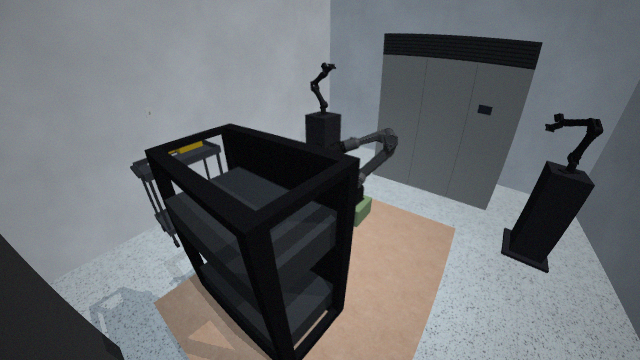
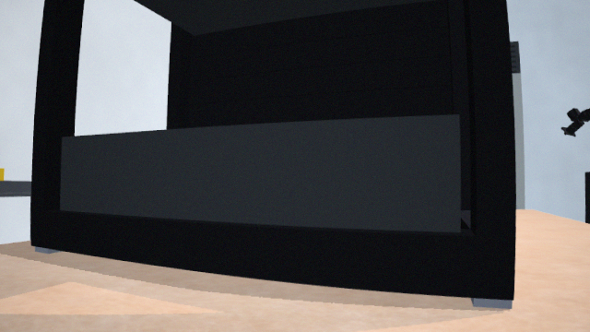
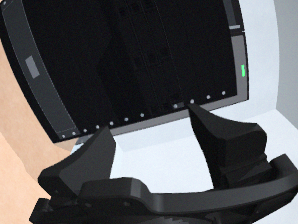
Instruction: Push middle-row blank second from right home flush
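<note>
The black rack (image 1: 260,220) stands on a tan mat with dark grey chassis on its shelves. My arm (image 1: 375,147) reaches toward the rack's far side from a green base; the gripper itself is hidden behind the rack's top corner in that view. In the wrist view the rack's front (image 3: 127,43) fills the upper frame, tilted and very dark, so I cannot tell the single drive blanks apart. My gripper (image 3: 149,125) is open and empty, a short way off the front and touching nothing. The exterior view shows only the rack's rear and a grey chassis panel (image 2: 263,172).
A small green light (image 3: 242,70) glows at the rack front's right edge. A grey cabinet (image 1: 455,115) stands at the back wall. Two black pedestals with camera arms (image 1: 547,215) (image 1: 323,127) stand nearby. A cart with a yellow item (image 1: 192,150) is behind the rack.
</note>
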`<state>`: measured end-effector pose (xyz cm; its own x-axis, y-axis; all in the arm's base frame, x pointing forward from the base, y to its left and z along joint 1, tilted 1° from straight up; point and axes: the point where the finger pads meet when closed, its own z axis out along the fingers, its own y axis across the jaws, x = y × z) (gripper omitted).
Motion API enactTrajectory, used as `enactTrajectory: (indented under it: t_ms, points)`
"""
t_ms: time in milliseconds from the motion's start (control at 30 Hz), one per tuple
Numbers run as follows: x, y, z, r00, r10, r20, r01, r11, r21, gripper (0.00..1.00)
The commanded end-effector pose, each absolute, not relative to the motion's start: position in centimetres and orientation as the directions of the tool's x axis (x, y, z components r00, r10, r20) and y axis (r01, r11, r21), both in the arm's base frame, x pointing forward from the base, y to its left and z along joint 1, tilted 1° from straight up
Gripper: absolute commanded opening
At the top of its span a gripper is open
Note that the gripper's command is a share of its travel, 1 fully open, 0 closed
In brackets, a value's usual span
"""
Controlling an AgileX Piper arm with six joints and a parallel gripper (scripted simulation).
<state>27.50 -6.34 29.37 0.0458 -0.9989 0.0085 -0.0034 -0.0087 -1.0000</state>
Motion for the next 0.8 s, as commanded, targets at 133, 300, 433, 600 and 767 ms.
enactTrajectory:
  t_ms: [133, 300, 433, 600, 767]
  points:
    - [27.34, -5.90, 29.20, 0.059, -0.998, 0.012, -0.008, -0.012, -1.000, 1.00]
    - [27.33, -5.86, 29.18, 0.060, -0.998, 0.012, -0.009, -0.013, -1.000, 1.00]
    - [27.33, -5.86, 29.18, 0.060, -0.998, 0.012, -0.009, -0.013, -1.000, 1.00]
    - [27.33, -5.86, 29.18, 0.060, -0.998, 0.012, -0.009, -0.013, -1.000, 1.00]
    - [27.33, -5.86, 29.18, 0.060, -0.998, 0.012, -0.009, -0.013, -1.000, 1.00]
